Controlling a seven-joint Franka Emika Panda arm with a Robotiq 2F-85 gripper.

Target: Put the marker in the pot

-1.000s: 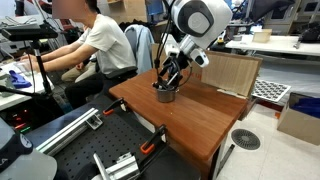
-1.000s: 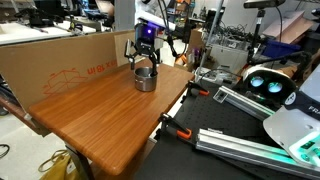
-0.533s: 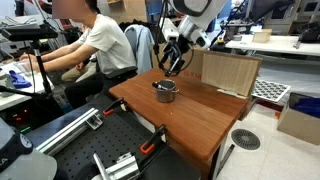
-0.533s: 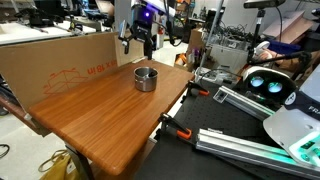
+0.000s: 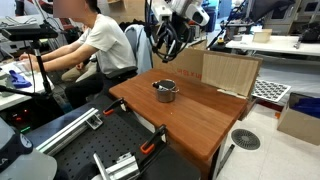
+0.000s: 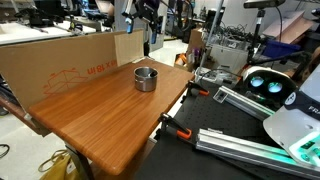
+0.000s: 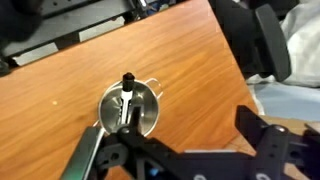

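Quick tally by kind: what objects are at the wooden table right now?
Small round silvery metal pot: 1
Thin dark marker, resting inside the pot: 1
Brown cardboard box, standing along the table's edge: 1
Total: 3

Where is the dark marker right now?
In the wrist view the marker stands inside the small metal pot on the wooden table, its tip leaning over the rim.
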